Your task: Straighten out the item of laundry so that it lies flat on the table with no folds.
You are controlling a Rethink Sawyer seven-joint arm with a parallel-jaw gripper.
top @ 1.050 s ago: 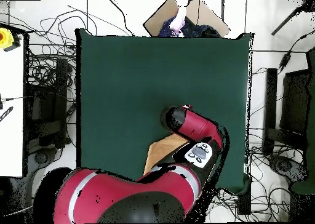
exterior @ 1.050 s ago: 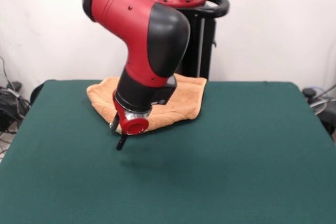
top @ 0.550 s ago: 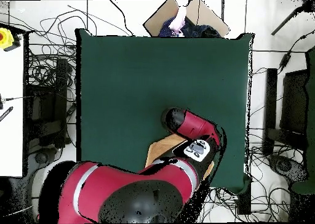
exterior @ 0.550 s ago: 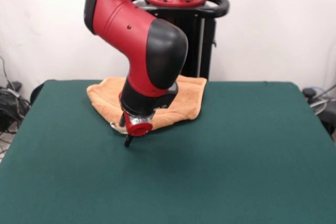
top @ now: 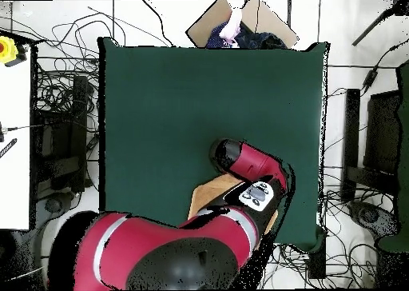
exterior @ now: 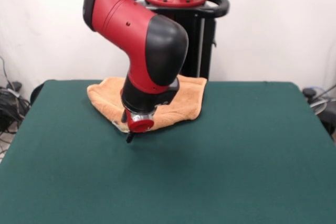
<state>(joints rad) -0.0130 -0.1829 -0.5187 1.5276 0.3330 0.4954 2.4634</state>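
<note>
Pincer [exterior: 129, 138] is low over the table [exterior: 236, 161], at the front edge of the towel [exterior: 184, 103]. Two dark fingers show set apart, one under the red wrist part and one at its left, so it is open, but I cannot tell if it has hold of any cloth. The lower tip looks very near or touching the green surface just beside the towel's edge.

The towel lies at the far side of the table, folded on itself, thick and rounded at the left end, and the arm [exterior: 149, 40] hides much of it. In the overhead view only a small orange corner [top: 206, 198] shows beside the arm.

I judge the step in hand is the reach for the front edge, for a grasp. The next move calls for closing on the upper layer only, then pulling it toward the free green area.
</note>
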